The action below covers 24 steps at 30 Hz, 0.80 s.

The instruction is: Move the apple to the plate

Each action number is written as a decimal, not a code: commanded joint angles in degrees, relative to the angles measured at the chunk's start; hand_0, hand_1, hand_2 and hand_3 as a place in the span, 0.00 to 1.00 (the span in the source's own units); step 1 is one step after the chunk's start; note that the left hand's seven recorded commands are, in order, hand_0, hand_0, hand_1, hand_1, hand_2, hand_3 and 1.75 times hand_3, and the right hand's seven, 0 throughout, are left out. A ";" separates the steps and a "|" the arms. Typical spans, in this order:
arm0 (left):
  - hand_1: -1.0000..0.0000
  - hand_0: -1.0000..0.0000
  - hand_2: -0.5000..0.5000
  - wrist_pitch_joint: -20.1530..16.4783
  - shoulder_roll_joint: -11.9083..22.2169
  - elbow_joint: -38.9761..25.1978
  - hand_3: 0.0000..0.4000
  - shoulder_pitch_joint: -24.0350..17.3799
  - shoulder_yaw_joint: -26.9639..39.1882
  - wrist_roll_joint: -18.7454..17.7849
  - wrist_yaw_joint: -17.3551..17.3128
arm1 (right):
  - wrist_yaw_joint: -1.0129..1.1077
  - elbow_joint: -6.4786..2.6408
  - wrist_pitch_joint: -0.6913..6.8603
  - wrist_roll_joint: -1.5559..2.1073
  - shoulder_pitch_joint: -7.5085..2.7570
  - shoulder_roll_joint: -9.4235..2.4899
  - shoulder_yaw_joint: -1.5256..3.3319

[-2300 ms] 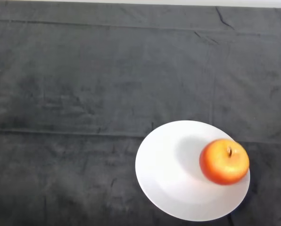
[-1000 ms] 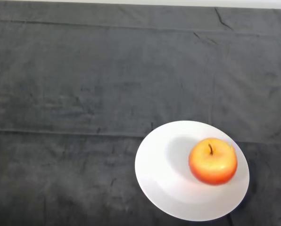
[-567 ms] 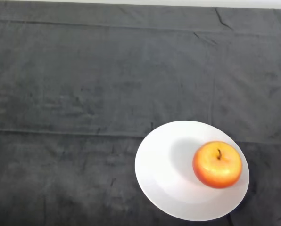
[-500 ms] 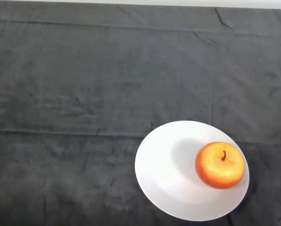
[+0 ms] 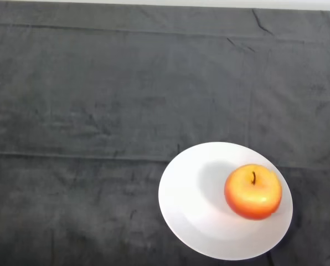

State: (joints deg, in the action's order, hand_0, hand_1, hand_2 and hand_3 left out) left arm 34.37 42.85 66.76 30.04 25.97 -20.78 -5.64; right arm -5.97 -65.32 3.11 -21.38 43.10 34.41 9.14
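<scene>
A red-and-yellow apple (image 5: 253, 192) is seen resting on a white plate (image 5: 192, 205), toward the plate's right side, stem pointing up. The plate is set on a table covered by a dark cloth (image 5: 98, 111), near the lower right of the view. No part of the robot is shown (so nothing can be told of its hand). The task is judged complete, since the apple is borne by the plate alone.
</scene>
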 commanded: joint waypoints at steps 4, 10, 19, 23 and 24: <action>1.00 1.00 0.50 -0.81 1.89 0.27 0.00 -0.76 2.15 1.53 -0.40 | 0.08 -1.78 -0.60 0.26 -1.28 0.30 -0.46; 1.00 1.00 0.50 -0.85 1.65 0.21 0.00 -0.86 2.37 1.71 -0.43 | 0.07 -1.78 -0.61 0.26 -1.28 0.30 -0.46; 1.00 1.00 0.50 -1.46 1.69 0.18 0.00 -0.38 2.50 2.10 -0.45 | 0.07 -1.77 -0.61 0.27 -1.28 0.30 -0.45; 1.00 1.00 0.50 -1.50 1.64 0.11 0.00 -0.18 2.57 2.26 -0.45 | 0.07 -1.77 -0.61 0.28 -1.28 0.30 -0.45; 1.00 1.00 0.50 -1.48 1.62 0.10 0.00 -0.17 2.59 2.29 -0.46 | 0.07 -1.77 -0.61 0.28 -1.28 0.30 -0.45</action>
State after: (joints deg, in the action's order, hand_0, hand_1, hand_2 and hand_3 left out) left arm 33.77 42.84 66.75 30.05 27.57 -19.39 -5.68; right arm -5.97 -65.33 3.03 -21.38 43.10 34.41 9.14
